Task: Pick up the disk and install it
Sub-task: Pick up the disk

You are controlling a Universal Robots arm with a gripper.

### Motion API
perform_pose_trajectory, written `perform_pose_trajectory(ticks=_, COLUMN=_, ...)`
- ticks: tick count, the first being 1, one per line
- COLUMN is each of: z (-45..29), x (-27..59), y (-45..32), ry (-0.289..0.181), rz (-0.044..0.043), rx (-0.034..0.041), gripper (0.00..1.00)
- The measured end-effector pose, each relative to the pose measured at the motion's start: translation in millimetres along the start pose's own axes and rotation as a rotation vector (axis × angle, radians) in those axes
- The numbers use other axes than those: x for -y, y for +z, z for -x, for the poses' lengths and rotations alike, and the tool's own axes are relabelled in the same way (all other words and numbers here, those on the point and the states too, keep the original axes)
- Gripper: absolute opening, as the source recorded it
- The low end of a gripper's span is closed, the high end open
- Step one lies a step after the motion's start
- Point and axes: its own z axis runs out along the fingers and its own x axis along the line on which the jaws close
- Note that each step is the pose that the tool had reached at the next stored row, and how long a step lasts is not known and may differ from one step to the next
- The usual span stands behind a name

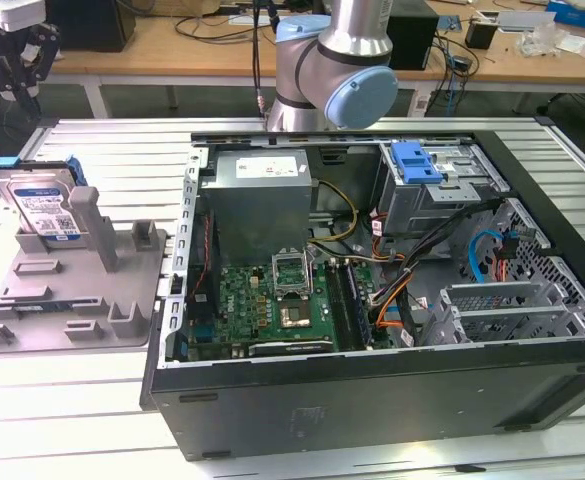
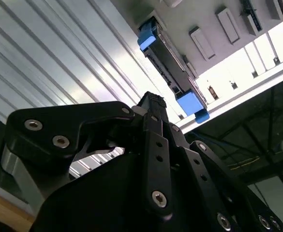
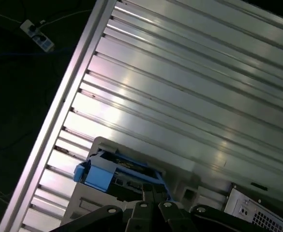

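To the exterior view's left of the open computer case [image 1: 372, 405], the blue-framed disk [image 1: 40, 205] is standing on edge and leaning slightly, with its label facing the camera. It is resting in a grey fixture [image 1: 122, 290], at the end farthest from the case. The fixture itself is sitting just beside the case's side wall on the slatted metal table [image 1: 72, 400]. Behind the case, the robot arm [image 1: 334, 60] is rising out of the picture.

In the second wrist view the gripper [image 2: 153, 102] is hanging clear of the disk [image 2: 168, 72]. Its fingers are pressing together with nothing between them. The disk is showing edge-on ahead of the tips, apart from them. In the first wrist view the disk [image 3: 126, 169] is likewise lying just past the gripper's tips, untouched.
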Motion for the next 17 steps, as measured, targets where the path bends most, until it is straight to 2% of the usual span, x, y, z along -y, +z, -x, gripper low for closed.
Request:
perform_pose_trajectory(ticks=8, z=-0.1, x=0.0, y=0.0, ry=-0.148, rz=0.0033, rx=-0.0066, gripper=0.11)
perform_pose_trajectory(ticks=11, z=-0.1, x=-0.1, y=0.1, ry=-0.261, rz=0.0057, rx=-0.0117, gripper=0.11)
perform_pose_trajectory(ticks=13, z=-0.1, x=0.0, y=0.0, ry=-0.301, rz=0.0066, rx=-0.0135, gripper=0.11)
perform_pose_trajectory(ticks=14, z=-0.1, x=0.0, y=0.1, ry=-0.333, rz=0.0073, rx=-0.0149, gripper=0.11)
perform_pose_trajectory(ticks=16, z=-0.1, x=0.0, y=0.1, ry=-0.381, rz=0.0083, rx=-0.0171, gripper=0.24)
perform_pose_trajectory(ticks=17, z=-0.1, x=0.0, y=0.1, ry=-0.4, rz=0.0087, rx=-0.0179, gripper=0.24)
